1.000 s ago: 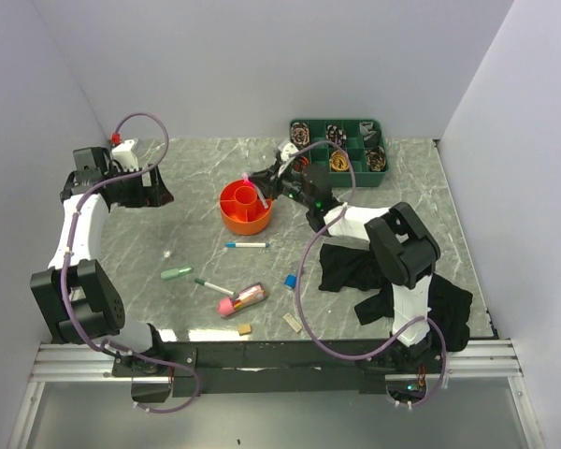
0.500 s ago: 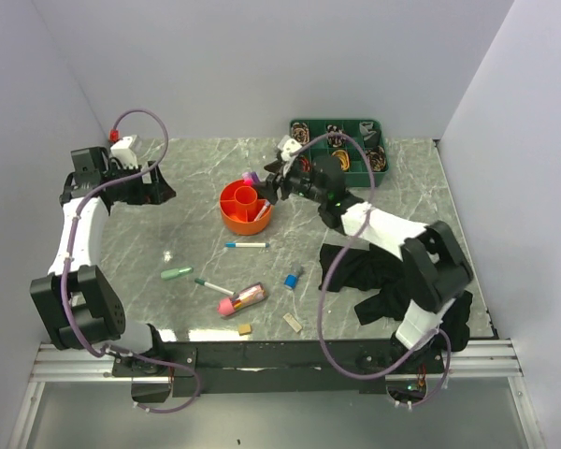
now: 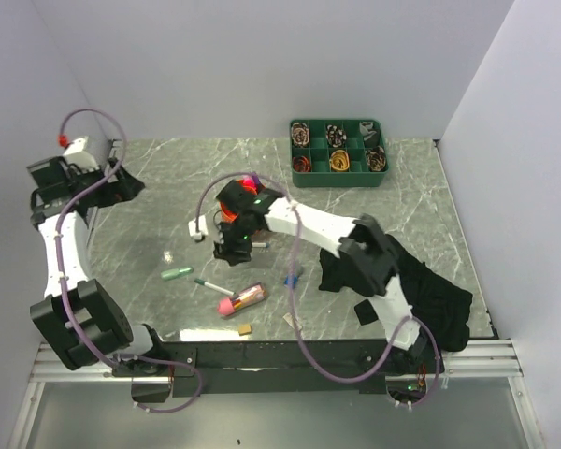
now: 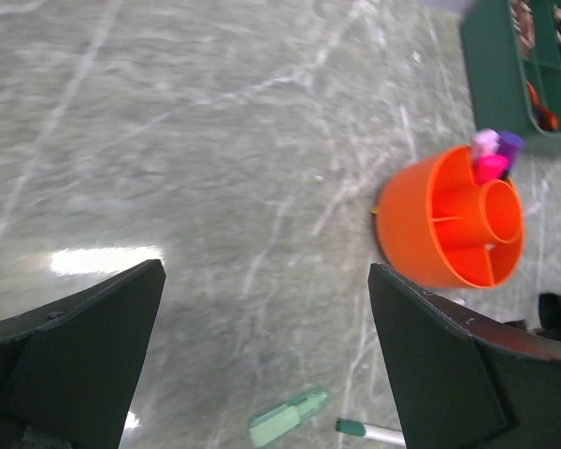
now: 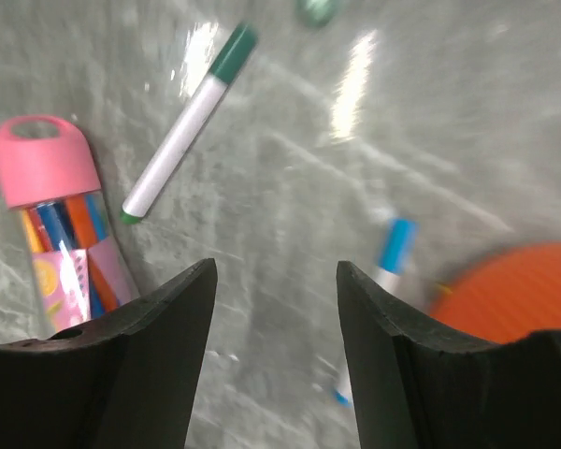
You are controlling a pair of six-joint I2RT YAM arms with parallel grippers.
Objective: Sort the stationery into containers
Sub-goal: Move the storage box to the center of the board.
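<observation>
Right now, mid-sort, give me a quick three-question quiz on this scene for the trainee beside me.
1. True or false: the right gripper is clamped on a pen.
2. What already stands in the orange organiser? A) pink and purple markers B) a green highlighter C) an eraser
3. Which loose pen lies nearest the organiser?
Key: 1 false, its jaws are open with nothing between them. 2 A. 3 the blue-capped white pen.
</observation>
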